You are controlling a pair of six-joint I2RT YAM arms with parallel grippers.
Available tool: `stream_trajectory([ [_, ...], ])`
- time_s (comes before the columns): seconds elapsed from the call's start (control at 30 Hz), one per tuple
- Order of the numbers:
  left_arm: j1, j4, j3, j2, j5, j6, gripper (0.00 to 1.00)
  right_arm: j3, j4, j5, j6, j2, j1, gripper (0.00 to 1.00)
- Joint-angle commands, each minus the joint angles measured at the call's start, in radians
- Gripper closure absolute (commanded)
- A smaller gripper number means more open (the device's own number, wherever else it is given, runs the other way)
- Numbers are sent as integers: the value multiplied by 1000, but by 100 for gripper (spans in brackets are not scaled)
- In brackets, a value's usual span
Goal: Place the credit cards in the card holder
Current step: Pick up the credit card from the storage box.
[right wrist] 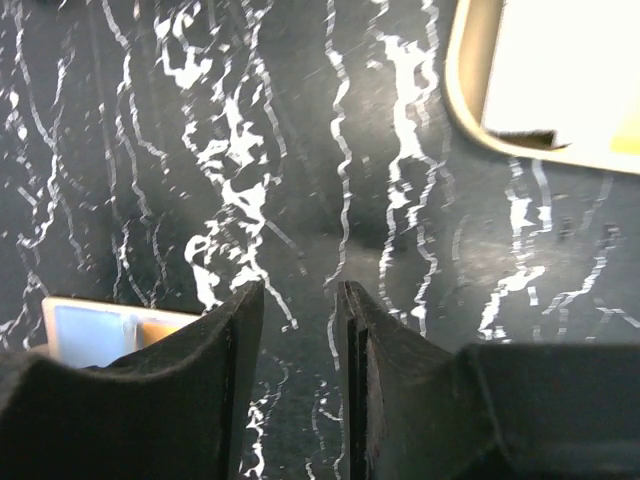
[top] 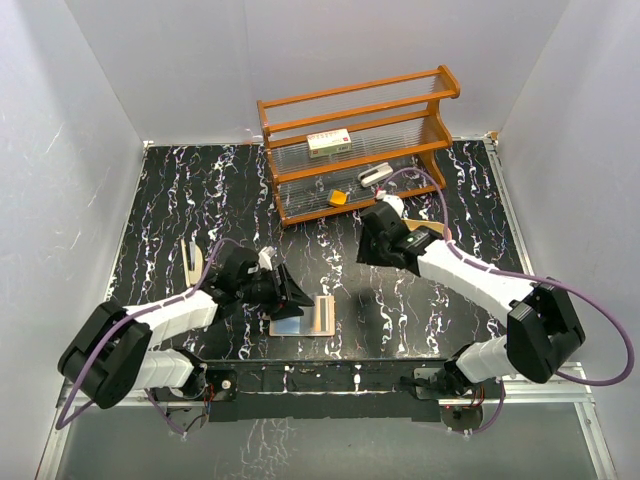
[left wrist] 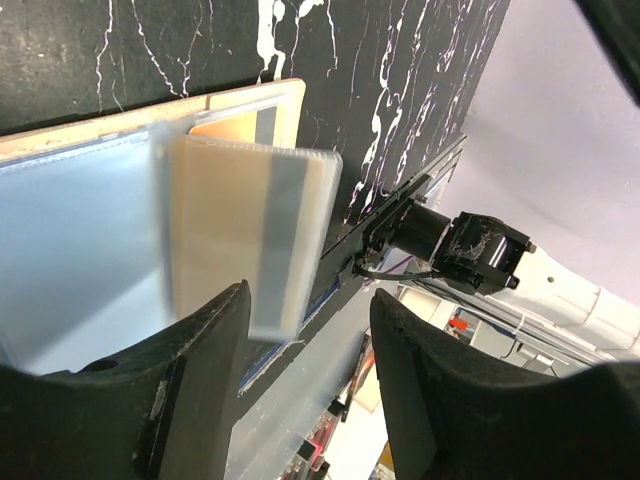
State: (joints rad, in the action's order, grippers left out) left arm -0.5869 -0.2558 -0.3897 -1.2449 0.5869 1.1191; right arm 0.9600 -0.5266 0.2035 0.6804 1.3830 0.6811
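Two grippers, neither holding anything. Left gripper: fingers spread, at the left side of the holder, which you'll see lying open, centre, by the table's near edge. Orange card sits in its clear pocket. A pale striped piece lies over it; card or flap, can't tell. Right gripper: fingers slightly parted, far right of the holder, beside the tray.

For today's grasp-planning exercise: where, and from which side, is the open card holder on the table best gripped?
Probably the lifted leaf of the card holder: pinch its free edge from above, left fingers either side. The rest lies flat on the table, offering no edge.
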Motion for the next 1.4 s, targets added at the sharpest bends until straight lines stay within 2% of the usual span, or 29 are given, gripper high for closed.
stream_trajectory([
  [0.0,-13,-7,-51,-13,-1,-17,50,95,-44,45,-94,-12,-69,64],
  [0.2,-13,93,-88,4,-38,-92,49,140,-59,44,-143,32,-149,56],
  [0.5,-13,491,-236,37,-239,-331,46,198,-47,-12,-200,123,-244,38],
  [0.6,-10,592,-267,53,-319,-372,45,214,-26,-68,-218,144,-279,26],
  [0.67,-7,635,-278,57,-355,-389,45,226,-20,-88,-226,163,-302,24],
  [1.0,32,680,-251,81,-370,-406,45,279,-22,-136,-268,264,-383,9],
  [1.37,41,667,-228,67,-364,-406,44,273,39,-216,-304,337,-408,9],
])
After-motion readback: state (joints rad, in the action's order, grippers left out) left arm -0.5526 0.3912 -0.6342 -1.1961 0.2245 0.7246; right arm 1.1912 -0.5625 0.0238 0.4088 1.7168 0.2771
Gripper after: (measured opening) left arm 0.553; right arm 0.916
